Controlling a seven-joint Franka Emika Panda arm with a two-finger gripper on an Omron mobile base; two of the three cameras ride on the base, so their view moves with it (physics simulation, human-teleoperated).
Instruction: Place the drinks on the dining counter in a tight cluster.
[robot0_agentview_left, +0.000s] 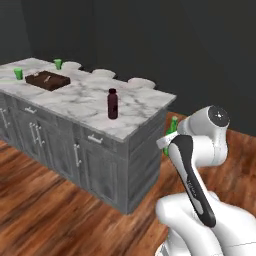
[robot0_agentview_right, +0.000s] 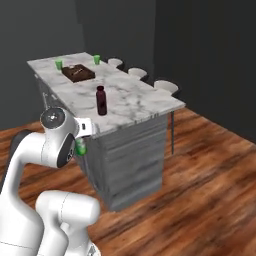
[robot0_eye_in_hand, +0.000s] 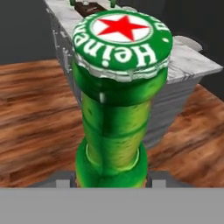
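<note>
Green glass fills the hand view as the slim green bottle (robot0_eye_in_hand: 116, 100), its red-star cap toward the lens, sits clamped between the robot's fingers (robot0_eye_in_hand: 111, 179), carried in the air above the wooden floor (robot0_eye_in_hand: 35, 109) and not yet over the dining worktop (robot0_eye_in_hand: 192, 61), whose marble corner shows in the upper right of the frame. From the left base view, the same bottle (robot0_agentview_left: 173, 125) peeks out green behind the white arm at centre right, just off the near end of the worktop (robot0_agentview_left: 90, 100). One drink appears to be delivered: the dark maroon bottle (robot0_agentview_left: 113, 104) stands upright near the worktop's near end, in the middle of the frame, and again at upper centre of the right base view (robot0_agentview_right: 102, 100). Farther back, at the upper left, lie a dark brown tray (robot0_agentview_left: 48, 79) and two small green cups (robot0_agentview_left: 18, 73), which are not part of the job. By this showing the task is partly done: the green bottle has still to be set down close beside the maroon one.
</note>
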